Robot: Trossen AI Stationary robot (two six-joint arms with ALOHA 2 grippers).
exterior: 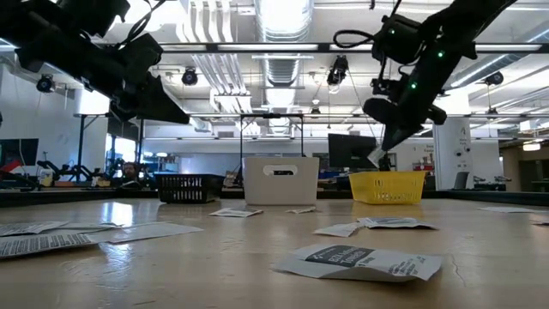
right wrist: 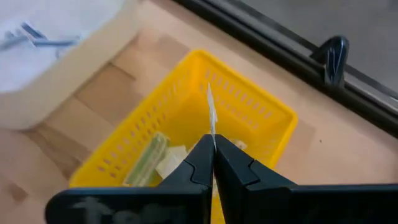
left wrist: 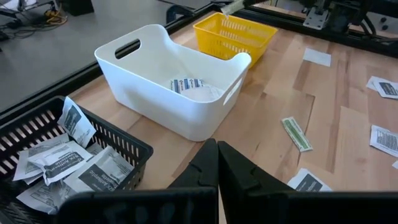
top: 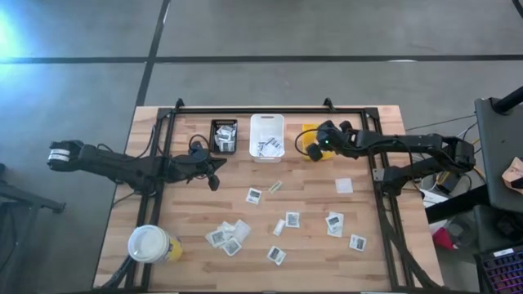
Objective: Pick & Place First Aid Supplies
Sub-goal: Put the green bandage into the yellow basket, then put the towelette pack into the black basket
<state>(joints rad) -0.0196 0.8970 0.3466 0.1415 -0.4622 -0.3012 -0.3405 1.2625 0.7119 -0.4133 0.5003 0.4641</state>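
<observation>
Hovering over the yellow bin [right wrist: 186, 130], your right gripper [right wrist: 212, 148] is pinching 1 thin packet [right wrist: 211, 112] edge-on between closed fingers. You are risking a miss: the packet is standing upright over the middle of the bin, so on release it should drop inside. Your left gripper [left wrist: 217, 163] is waiting closed and empty near the black bin [left wrist: 37, 162], beside the white bin [left wrist: 161, 81]. Loose packets [top: 278, 233] are lying scattered across the table. Printing on them is showing, but you cannot read any words.
</observation>
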